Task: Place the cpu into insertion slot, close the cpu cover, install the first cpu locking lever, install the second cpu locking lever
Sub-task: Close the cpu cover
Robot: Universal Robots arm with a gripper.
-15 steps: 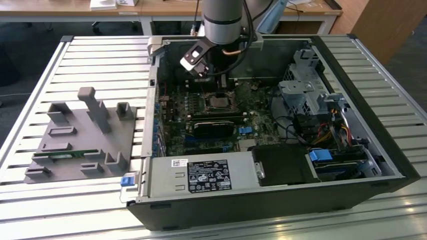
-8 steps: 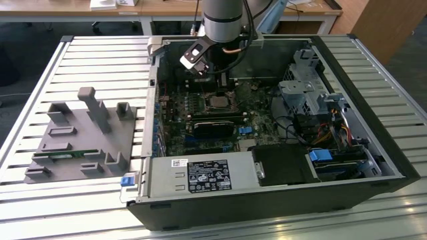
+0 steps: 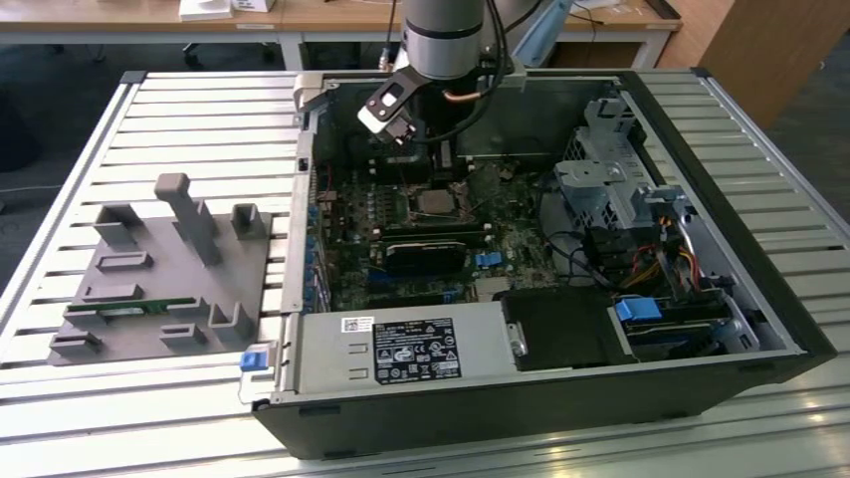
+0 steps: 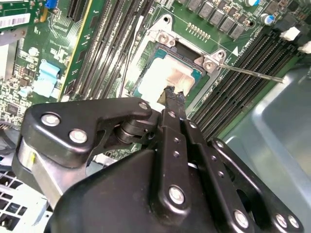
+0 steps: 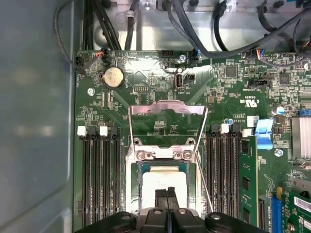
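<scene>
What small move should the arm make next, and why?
Probably lift the gripper off the cpu and shift toward the cover. The cpu looks seated, the cover stands open beyond it, and the gripper is shut, holding nothing, right above the chip, so it would likely block the cover's swing.

Slatted grey metal worktable [image 3: 173,119], pale wooden desks [image 3: 332,15] behind, dark floor [image 3: 27,129].

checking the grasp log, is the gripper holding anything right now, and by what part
Nothing, by the look of it: the gripper is shut with nothing between its tips, right over the cpu. The cover stands open.
</scene>
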